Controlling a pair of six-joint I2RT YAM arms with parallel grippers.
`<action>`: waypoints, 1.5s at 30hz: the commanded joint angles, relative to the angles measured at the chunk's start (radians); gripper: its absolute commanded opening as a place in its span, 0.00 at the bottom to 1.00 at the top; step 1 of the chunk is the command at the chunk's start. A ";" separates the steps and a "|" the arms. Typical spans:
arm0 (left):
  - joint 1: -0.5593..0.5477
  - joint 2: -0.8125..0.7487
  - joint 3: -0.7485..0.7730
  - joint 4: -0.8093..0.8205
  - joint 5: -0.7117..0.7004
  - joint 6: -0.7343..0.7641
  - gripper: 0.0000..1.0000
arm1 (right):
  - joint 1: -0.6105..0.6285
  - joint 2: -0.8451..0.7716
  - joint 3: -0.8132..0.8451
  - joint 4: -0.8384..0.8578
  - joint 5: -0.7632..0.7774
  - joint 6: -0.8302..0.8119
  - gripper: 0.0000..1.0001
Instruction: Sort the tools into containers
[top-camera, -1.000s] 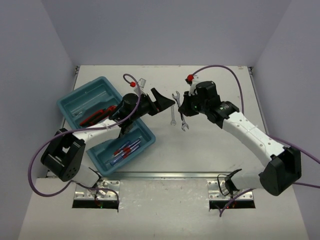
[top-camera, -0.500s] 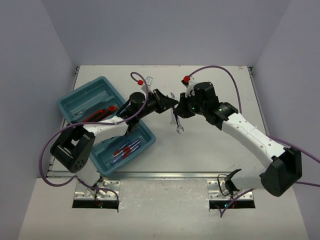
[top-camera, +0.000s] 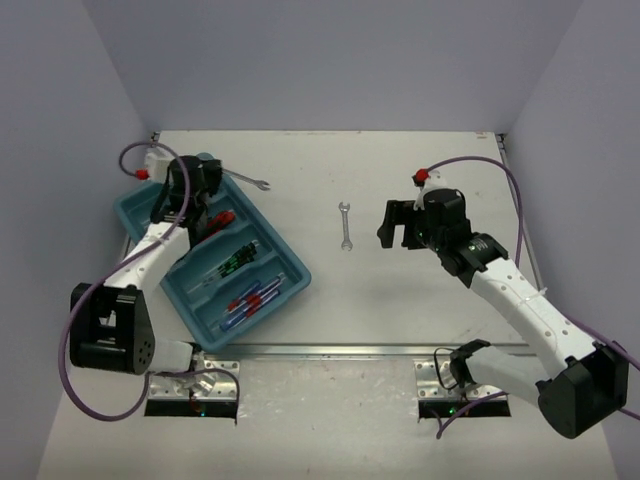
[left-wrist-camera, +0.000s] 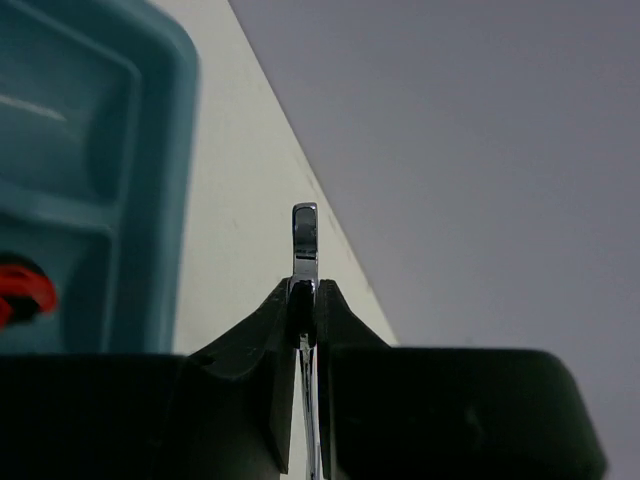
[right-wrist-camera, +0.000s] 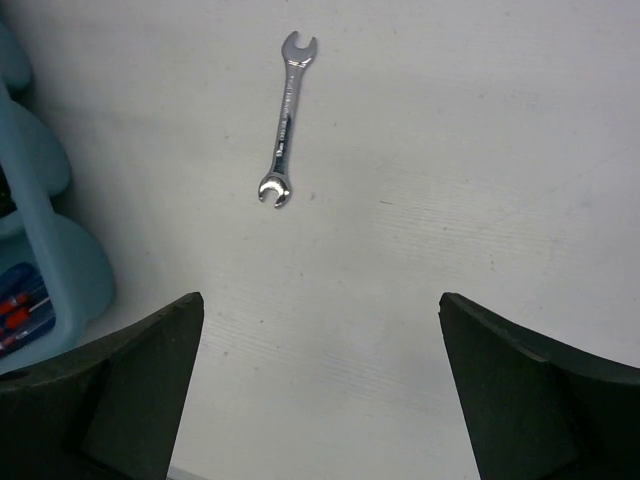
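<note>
Top external view is showing the pale bench (top-camera: 440, 170) carrying a teal tray (top-camera: 296, 268) in the left half of the frame, set at a slant. Its long compartments are already holding red pliers (top-camera: 218, 218), black screwdrivers (top-camera: 235, 258) and blue-and-red screwdrivers (top-camera: 250, 297).

At upper left, the left claw (left-wrist-camera: 303, 300) is hanging over the tray's top corner. It is pinching a silver wrench (left-wrist-camera: 304, 235) tight by its flat faces, with one end sticking out past the tips. From above, that end is jutting right, beyond the tray's rim and over bare bench.

Right of centre, the right claw (right-wrist-camera: 318, 310) is gaping wide and gripping nothing. A second wrench (right-wrist-camera: 285, 120) is lying flat on the bench just left of it, near the middle of the frame.

Letting go now is looking risky. With so much of the wrench overhanging the rim, it could be landing on the edge or outside the tray. Such a narrow pinch could also be letting it swivel. The flat wrench on the bench is offering little to grip, so closing fingers may be nudging it away.
</note>
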 joint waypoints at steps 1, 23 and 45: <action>0.164 -0.053 -0.005 -0.091 -0.343 -0.196 0.00 | -0.011 -0.014 -0.022 0.020 0.023 -0.021 0.99; 0.481 0.341 0.094 0.000 -0.169 -0.508 0.00 | -0.014 0.044 -0.048 0.083 -0.100 -0.013 0.99; 0.498 0.058 0.082 0.019 0.208 -0.481 1.00 | -0.014 0.317 0.097 0.063 -0.090 0.086 0.99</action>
